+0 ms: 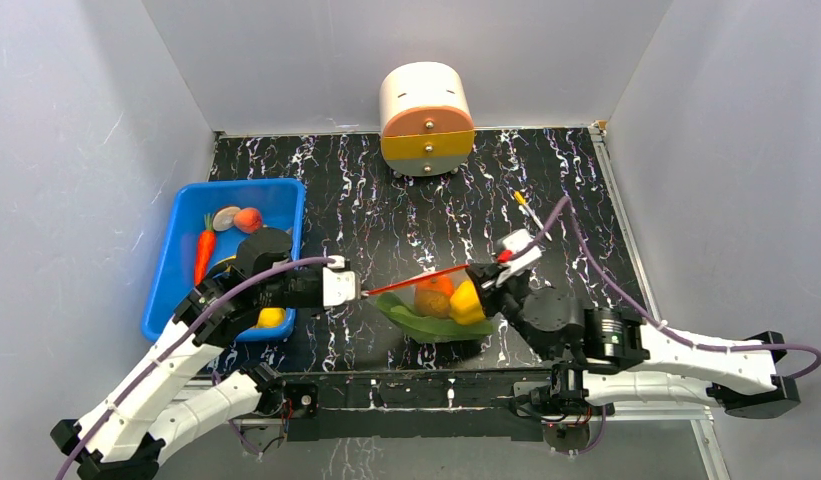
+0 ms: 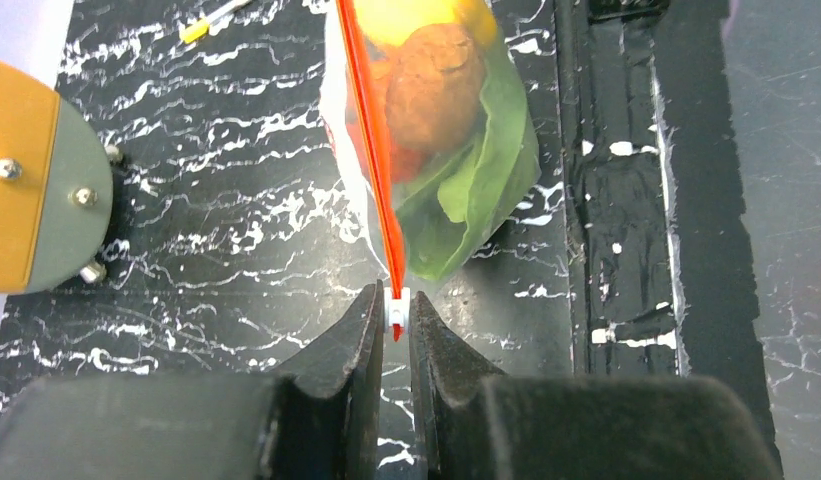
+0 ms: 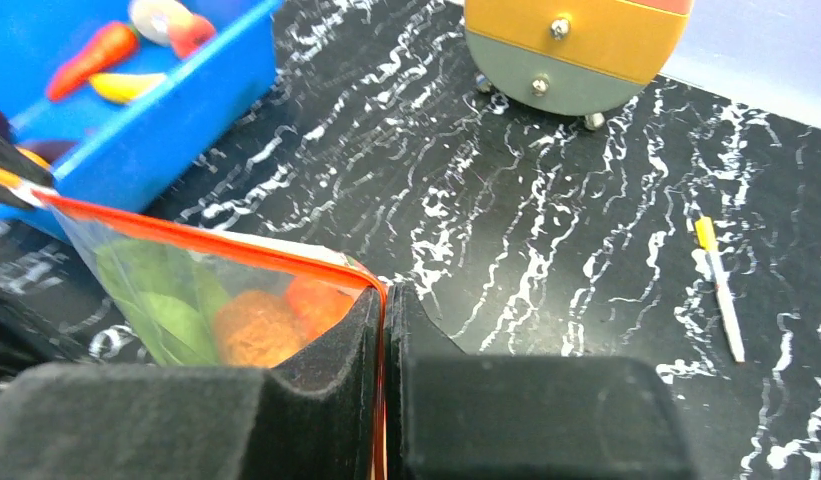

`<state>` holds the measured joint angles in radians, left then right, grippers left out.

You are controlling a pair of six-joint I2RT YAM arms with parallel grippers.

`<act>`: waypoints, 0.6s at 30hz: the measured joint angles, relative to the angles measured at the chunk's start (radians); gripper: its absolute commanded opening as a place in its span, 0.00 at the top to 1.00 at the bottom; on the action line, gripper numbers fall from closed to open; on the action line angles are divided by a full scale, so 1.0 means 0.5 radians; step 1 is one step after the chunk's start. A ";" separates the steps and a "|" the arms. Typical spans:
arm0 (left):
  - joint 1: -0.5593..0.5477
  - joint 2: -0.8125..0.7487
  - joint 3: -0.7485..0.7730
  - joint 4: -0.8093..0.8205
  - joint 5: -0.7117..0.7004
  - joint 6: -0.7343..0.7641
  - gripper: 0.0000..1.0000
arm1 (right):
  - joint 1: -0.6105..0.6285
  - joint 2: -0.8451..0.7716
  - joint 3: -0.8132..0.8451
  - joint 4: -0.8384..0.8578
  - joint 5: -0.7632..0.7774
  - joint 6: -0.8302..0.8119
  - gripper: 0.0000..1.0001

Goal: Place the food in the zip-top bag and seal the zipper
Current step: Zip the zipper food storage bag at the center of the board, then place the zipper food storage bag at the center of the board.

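Observation:
The clear zip-top bag (image 1: 441,315) hangs stretched between both grippers above the table's near middle. Inside it are a leafy green (image 1: 426,326), a brown lump (image 1: 433,303), an orange piece (image 1: 438,283) and a yellow piece (image 1: 467,303). The red-orange zipper (image 1: 416,281) runs taut between the grippers. My left gripper (image 2: 396,312) is shut on the zipper's small white tab (image 2: 396,308) at the bag's left end. My right gripper (image 3: 383,292) is shut on the zipper's right end (image 3: 371,280). The bag's contents also show in the left wrist view (image 2: 436,90) and the right wrist view (image 3: 256,325).
A blue bin (image 1: 186,240) at the left holds a carrot (image 1: 203,250), a peach-coloured fruit (image 1: 248,219) and a yellow piece (image 1: 270,317). A round white-orange-yellow drawer unit (image 1: 426,120) stands at the back. A small yellow-tipped stick (image 1: 529,211) lies at the right.

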<state>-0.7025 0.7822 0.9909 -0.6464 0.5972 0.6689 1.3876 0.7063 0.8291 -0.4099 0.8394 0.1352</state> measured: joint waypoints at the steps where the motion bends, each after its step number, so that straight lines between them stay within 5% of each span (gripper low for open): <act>1: 0.000 -0.028 -0.018 0.002 -0.012 -0.001 1.00 | 0.001 -0.048 0.000 -0.014 0.016 0.043 1.00; 18: -0.002 -0.092 -0.053 -0.156 0.094 0.009 1.00 | 0.012 -0.152 -0.002 -0.271 -0.177 0.579 1.00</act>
<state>-0.7033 0.7364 0.9646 -0.7246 0.6441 0.6735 1.3937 0.6304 0.8284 -0.5453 0.7509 0.4248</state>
